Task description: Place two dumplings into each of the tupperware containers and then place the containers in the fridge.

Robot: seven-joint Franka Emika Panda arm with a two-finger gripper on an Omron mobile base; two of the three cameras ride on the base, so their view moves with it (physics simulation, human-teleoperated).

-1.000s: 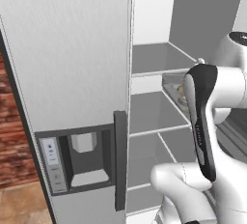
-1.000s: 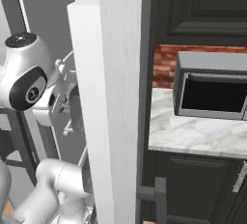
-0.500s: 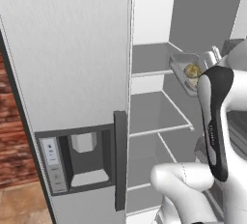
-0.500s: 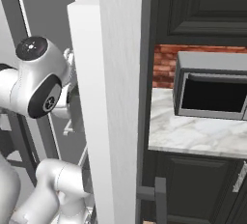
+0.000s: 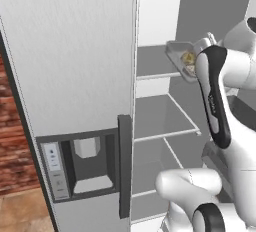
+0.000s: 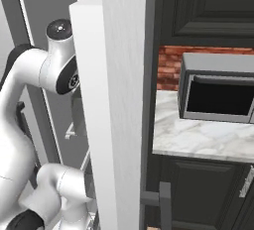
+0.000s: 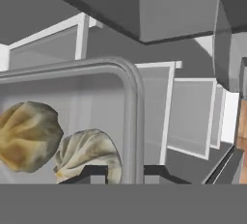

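A translucent grey tupperware container (image 5: 176, 56) hangs tilted inside the open fridge (image 5: 160, 21), just above its upper shelf (image 5: 155, 75). Two tan dumplings (image 5: 188, 58) lie in it. In the hand view my gripper (image 7: 124, 174) is shut on the container's rim (image 7: 130, 102), with a dark fingertip (image 7: 94, 172) on either side of it. The dumplings (image 7: 29, 136) (image 7: 89, 154) sit close to the gripped edge. From the left base view my forearm (image 5: 215, 96) hides the gripper itself. The other container is out of view.
The fridge door (image 5: 70, 51), with dispenser panel (image 5: 82, 163) and dark handle (image 5: 124, 166), stands closed on the left. Lower shelves (image 5: 165, 135) are bare. To the fridge's right stand a microwave (image 6: 218, 92), a marble counter (image 6: 198, 137) and dark cabinets (image 6: 208, 6).
The arm has raised the container from middle-shelf height up to the upper shelf and carried it deeper into the fridge. The base has not moved.
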